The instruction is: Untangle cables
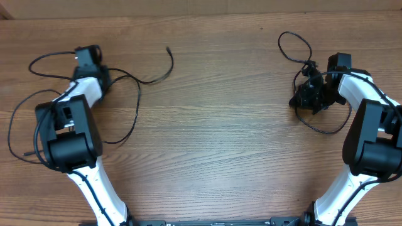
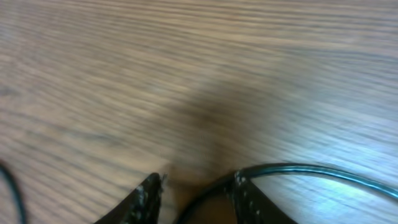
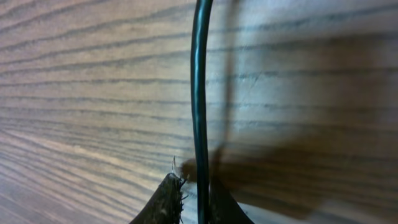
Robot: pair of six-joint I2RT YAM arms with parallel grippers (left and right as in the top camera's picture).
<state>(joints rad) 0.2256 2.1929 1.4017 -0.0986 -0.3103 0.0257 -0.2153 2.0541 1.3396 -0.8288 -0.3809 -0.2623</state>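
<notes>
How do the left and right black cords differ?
The left thin black cord sprawls in wide loops; the right thin black cord curls in smaller ones. The right end effector pinches the right cord; the left end effector stands open around the left cord. Both look equally thin.

Warm brown wooden table (image 1: 213, 125) with fine darker grain lines running left to right. Two thin black cables, the left cable (image 2: 311, 168) and the right cable (image 3: 199, 93), each with a pale glossy streak. Left arm (image 1: 85, 94) and right arm (image 1: 355, 88): white shells, black joints. Left gripper (image 2: 199, 177): black fingertips (image 2: 148, 196) flecked pale grey.
</notes>
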